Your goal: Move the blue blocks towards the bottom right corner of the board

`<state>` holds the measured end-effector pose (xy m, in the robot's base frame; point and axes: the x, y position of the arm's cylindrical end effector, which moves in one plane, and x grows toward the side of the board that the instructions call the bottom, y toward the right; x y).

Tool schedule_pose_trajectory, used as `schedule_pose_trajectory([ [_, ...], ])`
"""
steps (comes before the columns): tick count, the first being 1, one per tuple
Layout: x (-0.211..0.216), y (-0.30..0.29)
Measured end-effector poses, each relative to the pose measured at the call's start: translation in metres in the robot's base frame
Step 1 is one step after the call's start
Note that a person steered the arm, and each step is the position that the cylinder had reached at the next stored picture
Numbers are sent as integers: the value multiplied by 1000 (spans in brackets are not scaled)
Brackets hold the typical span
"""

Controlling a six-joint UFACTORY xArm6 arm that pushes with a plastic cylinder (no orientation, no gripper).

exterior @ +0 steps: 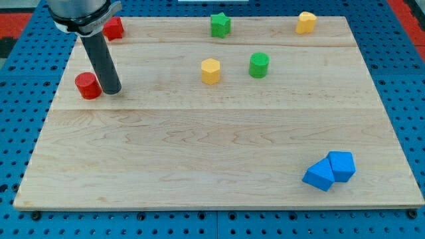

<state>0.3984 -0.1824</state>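
Two blue blocks lie touching near the board's bottom right corner: a blue angular block (319,175) on the left and a blue cube-like block (342,165) on the right. My tip (111,90) rests on the board at the view's left, just right of a red cylinder (87,85). The tip is far from the blue blocks, across the board to their upper left.
A red block (114,28) sits at the top left, partly behind the rod. A green star-like block (220,24) and a yellow block (305,22) lie along the top. A yellow hexagonal block (210,70) and a green cylinder (259,65) sit in the upper middle. The wooden board (199,153) lies on a blue pegboard.
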Motion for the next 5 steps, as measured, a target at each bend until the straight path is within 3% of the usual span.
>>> schedule_pose_trajectory([
  [2,-47,18],
  [3,-67,121],
  [4,-5,139],
  [5,83,213],
])
